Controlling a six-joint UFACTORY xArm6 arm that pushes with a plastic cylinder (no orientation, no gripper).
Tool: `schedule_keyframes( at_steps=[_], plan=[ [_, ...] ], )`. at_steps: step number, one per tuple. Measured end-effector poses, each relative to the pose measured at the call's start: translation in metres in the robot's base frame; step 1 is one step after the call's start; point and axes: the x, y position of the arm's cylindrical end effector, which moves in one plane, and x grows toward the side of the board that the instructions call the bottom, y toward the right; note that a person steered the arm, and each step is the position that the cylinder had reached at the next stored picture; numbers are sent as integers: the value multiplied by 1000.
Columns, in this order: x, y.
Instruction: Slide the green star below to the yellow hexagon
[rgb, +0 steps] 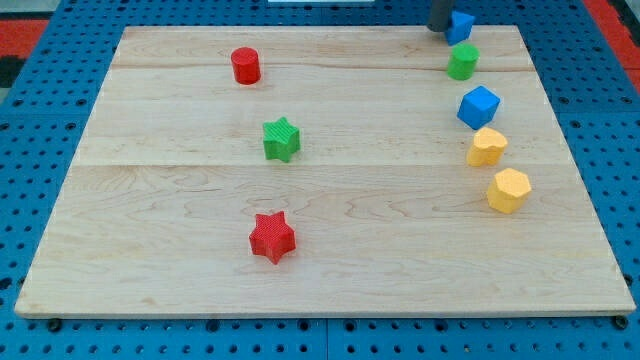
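The green star lies left of the board's middle. The yellow hexagon sits near the view's right edge, with a yellow heart-like block just above it. My tip is at the view's top right, touching or just left of a small blue block. It is far from the green star.
A red cylinder stands at the upper left. A red star lies below the green star. A green cylinder-like block and a blue cube sit in the right column. The wooden board rests on a blue pegboard.
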Motion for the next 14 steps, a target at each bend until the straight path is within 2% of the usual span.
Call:
schedule_keyframes(
  at_steps=[2, 3, 5, 8, 11, 12, 14],
  plan=[
    [15, -6],
    [48, -33],
    [104, -101],
    [180, -246],
    [315, -116],
    [343, -80],
    [374, -68]
  ],
)
